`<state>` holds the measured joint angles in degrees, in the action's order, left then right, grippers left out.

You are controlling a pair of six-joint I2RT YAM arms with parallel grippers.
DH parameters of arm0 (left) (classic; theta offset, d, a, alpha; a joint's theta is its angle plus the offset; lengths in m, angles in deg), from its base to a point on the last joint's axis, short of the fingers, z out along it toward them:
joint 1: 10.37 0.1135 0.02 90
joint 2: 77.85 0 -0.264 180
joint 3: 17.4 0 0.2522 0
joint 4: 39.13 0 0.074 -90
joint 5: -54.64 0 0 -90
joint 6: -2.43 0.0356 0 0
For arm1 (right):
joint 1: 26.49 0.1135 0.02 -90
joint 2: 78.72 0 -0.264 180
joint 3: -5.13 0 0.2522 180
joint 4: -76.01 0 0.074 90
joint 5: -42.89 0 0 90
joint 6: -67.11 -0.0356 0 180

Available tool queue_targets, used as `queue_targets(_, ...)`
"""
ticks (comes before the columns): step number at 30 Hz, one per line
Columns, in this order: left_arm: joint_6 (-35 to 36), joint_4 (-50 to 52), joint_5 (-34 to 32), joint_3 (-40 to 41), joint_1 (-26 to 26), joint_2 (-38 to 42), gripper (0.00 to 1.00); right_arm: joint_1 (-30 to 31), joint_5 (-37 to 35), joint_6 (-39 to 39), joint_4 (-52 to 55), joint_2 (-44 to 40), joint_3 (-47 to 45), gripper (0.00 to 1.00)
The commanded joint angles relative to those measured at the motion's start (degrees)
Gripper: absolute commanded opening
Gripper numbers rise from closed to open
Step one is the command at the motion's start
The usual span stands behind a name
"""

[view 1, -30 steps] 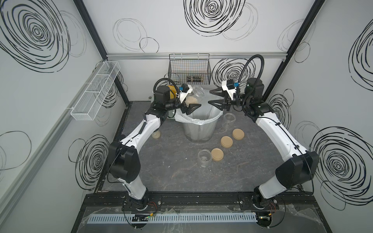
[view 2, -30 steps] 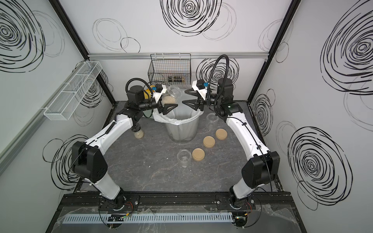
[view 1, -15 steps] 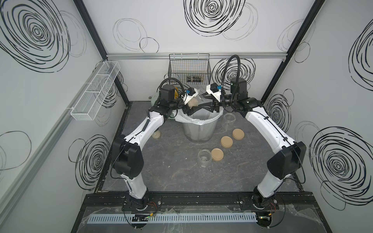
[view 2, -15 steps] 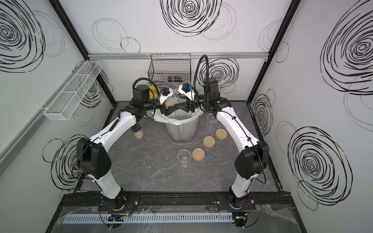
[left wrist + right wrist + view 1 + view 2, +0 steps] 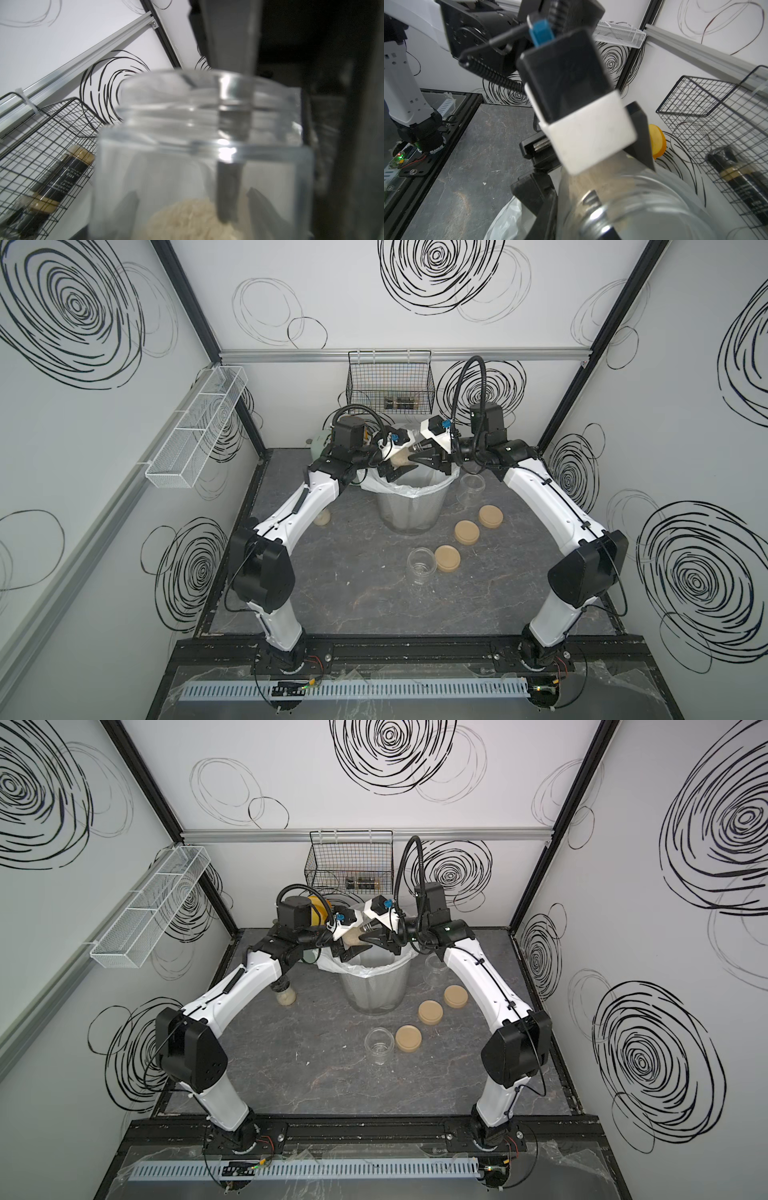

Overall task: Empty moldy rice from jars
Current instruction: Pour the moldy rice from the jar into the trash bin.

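A clear, smooth-walled round jar point(image 5: 400, 457) with a threaded wide mouth hangs over the far rim of a metal mesh bin point(image 5: 409, 510) lined with crinkled white plastic. A beige, grainy heap of rice point(image 5: 193, 220) lies at its base end. The left gripper point(image 5: 394, 467) is opening around the jar's body, and its dark fingers point(image 5: 260, 199) show through the clear wall on either side. The right gripper point(image 5: 417, 458) meets the jar at the mouth, one grey finger point(image 5: 228, 37) crossing the rim; whether it pinches the rim I cannot tell. The jar is tipped over, its long axis running from the left gripper toward the right one, mouth facing the right gripper. On the dark veined tabletop point(image 5: 353, 597) an empty jar point(image 5: 421, 570) stands upright beside three flat round tan lids point(image 5: 466, 532), and a second empty jar point(image 5: 470, 486) stands on the right arm's side of the bin.
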<state>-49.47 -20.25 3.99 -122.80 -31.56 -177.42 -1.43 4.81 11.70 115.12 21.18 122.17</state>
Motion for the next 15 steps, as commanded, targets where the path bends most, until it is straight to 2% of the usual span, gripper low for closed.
queue_targets(1,-1.2,-6.2,-1.2,-1.1,-1.4,4.5,0.96,1.3,-1.2,2.0,1.5,0.7,0.5,0.00)
queue_targets(9,1.9,-11.9,-7.8,5.6,-1.8,9.2,0.96,0.8,-0.9,-2.0,-2.5,-0.6,-0.6,0.00)
queue_targets(15,8.7,-15.1,-15.8,9.8,-3.1,12.5,0.96,-1.7,2.7,-10.8,-14.9,-3.9,-6.6,0.00)
